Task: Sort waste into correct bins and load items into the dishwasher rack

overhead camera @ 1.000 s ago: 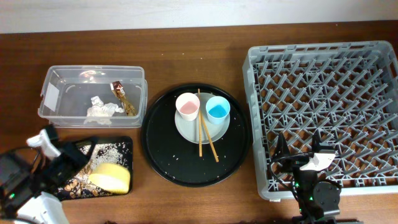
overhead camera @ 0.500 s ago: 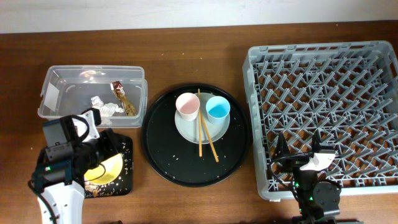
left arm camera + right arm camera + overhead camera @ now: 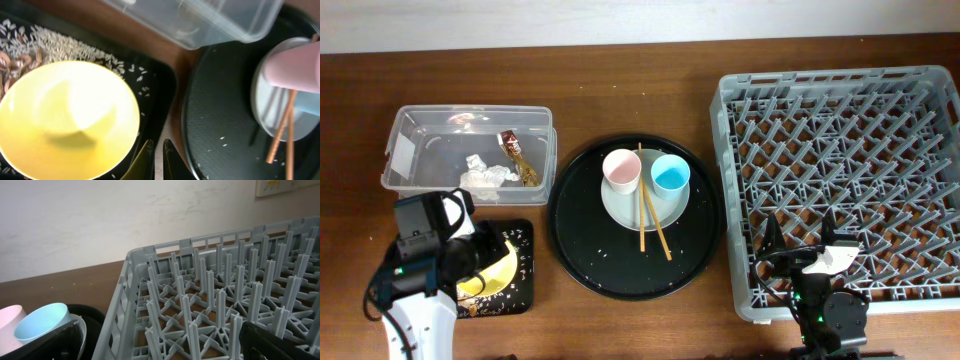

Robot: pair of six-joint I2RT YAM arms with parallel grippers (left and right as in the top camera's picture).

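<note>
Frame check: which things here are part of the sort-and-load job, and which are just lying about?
Job: yellow bowl, pink cup, blue cup, plate, chopsticks, rack, clear container, flat black tray, tissue, wrapper, food scraps.
Lying about: round black tray, wooden table.

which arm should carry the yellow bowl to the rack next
Left: its gripper is shut and empty near the yellow bowl on the black tray; the right gripper sits open beside the rack.
</note>
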